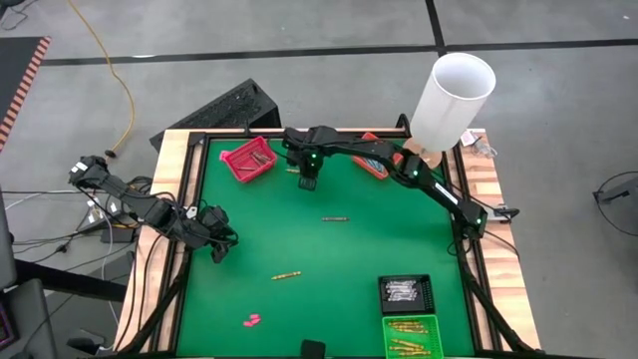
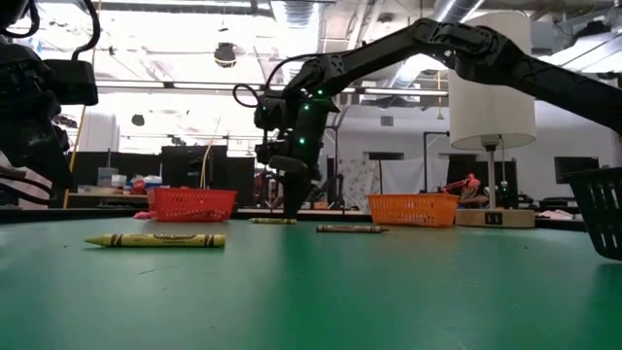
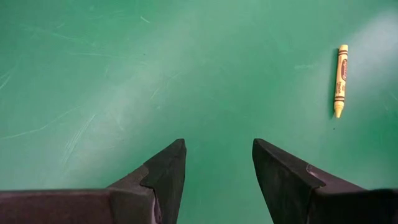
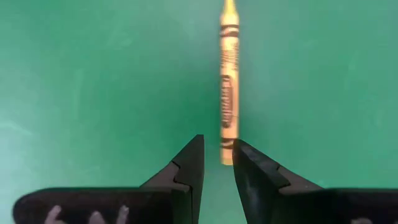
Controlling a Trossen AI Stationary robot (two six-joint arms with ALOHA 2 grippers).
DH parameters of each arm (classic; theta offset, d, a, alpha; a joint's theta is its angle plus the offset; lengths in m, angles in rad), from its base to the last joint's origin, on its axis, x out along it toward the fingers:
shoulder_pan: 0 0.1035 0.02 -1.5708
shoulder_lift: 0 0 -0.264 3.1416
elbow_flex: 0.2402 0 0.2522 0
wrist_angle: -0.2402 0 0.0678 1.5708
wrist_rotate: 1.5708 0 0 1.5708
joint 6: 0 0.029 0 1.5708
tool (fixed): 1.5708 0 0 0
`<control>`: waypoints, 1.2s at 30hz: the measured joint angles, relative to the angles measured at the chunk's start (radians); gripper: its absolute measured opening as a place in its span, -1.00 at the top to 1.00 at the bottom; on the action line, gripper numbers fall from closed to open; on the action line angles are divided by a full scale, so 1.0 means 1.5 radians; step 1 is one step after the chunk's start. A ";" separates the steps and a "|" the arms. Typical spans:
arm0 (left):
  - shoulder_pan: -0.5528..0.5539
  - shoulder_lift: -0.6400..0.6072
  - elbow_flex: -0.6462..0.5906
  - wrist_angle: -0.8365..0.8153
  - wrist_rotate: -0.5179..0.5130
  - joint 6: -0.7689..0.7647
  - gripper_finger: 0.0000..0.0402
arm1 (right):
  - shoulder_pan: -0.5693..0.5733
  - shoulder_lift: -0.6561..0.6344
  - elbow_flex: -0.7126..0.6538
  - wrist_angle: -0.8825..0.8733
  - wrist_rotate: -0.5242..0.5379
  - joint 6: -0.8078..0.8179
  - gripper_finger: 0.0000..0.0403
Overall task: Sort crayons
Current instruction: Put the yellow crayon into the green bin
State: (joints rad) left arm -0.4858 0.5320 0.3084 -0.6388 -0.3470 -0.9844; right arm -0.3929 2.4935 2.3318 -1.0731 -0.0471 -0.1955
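- Altogether three loose crayons lie on the green desk: an orange crayon just beside the red tray, a dark crayon near the desk's middle, and a yellow crayon farther from the red tray.
- Four trays show: the red one, an orange tray at the same far edge, plus a black tray and a green tray at the near right corner, both holding crayons.
- Right arm reaches across from the right edge, bent at the elbow; the right tool points down over the orange crayon's end, fingers narrowly parted, not visibly pinching it.
- Left tool hovers at the left edge, spread and empty.
- Orange crayon's long axis runs straight away from the right tool.
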 joint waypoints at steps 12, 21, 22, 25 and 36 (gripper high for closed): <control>0.000 0.000 0.000 0.000 0.000 -0.003 0.12 | 0.064 -0.006 0.008 -0.016 -0.071 -0.005 0.66; 0.000 0.000 0.000 -0.001 -0.020 -0.017 0.12 | 0.051 0.000 0.011 0.030 0.175 0.287 0.99; 0.000 0.000 0.000 -0.001 -0.024 -0.019 0.12 | 0.050 0.002 0.009 0.034 0.191 0.320 0.99; 0.000 0.000 0.000 -0.002 -0.029 -0.020 0.12 | 0.050 0.007 0.011 0.086 0.223 0.417 1.00; 0.000 0.000 0.000 -0.002 -0.040 -0.022 0.12 | 0.050 0.010 0.010 0.111 0.280 0.722 1.00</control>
State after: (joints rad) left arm -0.4854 0.5320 0.3084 -0.6418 -0.4069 -1.0168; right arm -0.3175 2.5080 2.3474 -0.9062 0.3733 0.8879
